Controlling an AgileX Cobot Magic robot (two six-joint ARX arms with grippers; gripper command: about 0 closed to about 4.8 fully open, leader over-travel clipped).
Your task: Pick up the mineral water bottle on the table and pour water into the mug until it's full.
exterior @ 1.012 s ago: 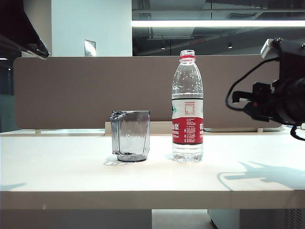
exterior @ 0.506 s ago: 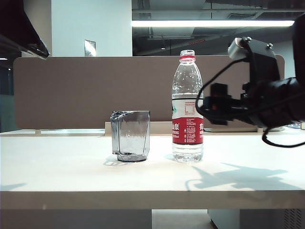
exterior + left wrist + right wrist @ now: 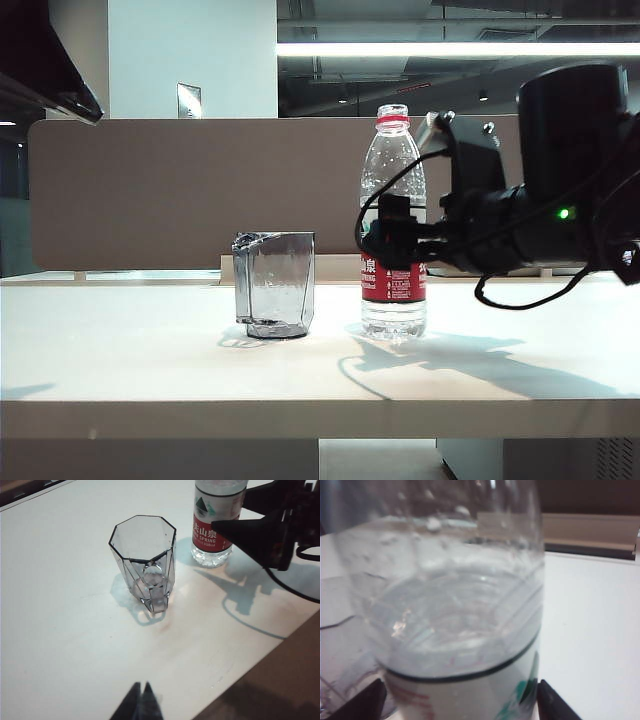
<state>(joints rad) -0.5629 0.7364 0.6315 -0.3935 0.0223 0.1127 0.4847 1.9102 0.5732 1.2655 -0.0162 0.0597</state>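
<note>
The black right gripper on its dark, cable-wrapped arm has swept in from the right edge of the exterior view, crossing the wide white table until it reaches the tall clear plastic mineral water bottle with the red-and-white label. Its fingers, parted, now stand on either side of the label band. The arm's shadow has slid across the tabletop towards the bottle's foot.

The right arm is matte black with looping black cables, a grey wrist camera bracket and a small green light.
</note>
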